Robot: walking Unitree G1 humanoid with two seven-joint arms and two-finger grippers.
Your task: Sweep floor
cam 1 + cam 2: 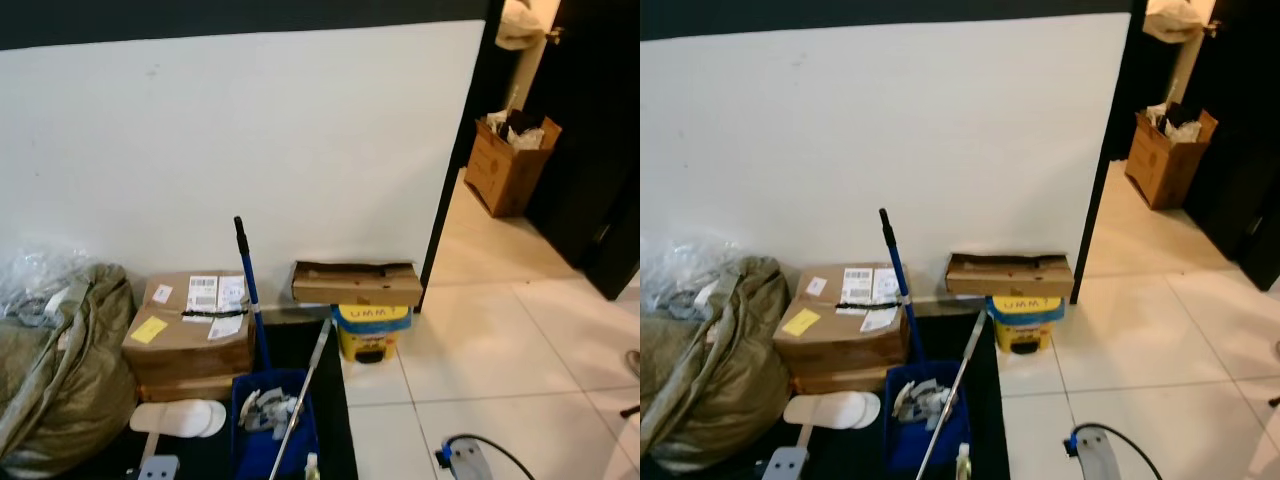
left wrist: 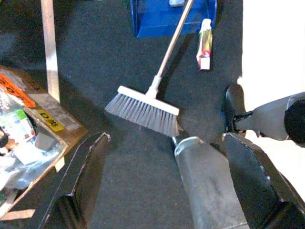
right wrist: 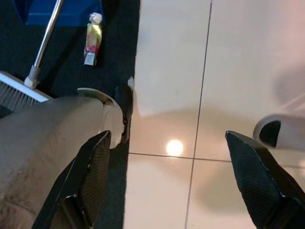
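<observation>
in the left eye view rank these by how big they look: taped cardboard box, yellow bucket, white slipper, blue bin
1. taped cardboard box
2. blue bin, cut off by the frame edge, so unsure
3. yellow bucket
4. white slipper, close to the bucket

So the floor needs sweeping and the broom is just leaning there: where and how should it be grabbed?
Grip the broom on its bare silver handle, above the blue bin it leans across. The shaft slants up toward the wall with its bristles on the dark mat, so coming from above, fingers straddling the shaft crosswise, looks best. Both the left gripper and right gripper are open.
</observation>
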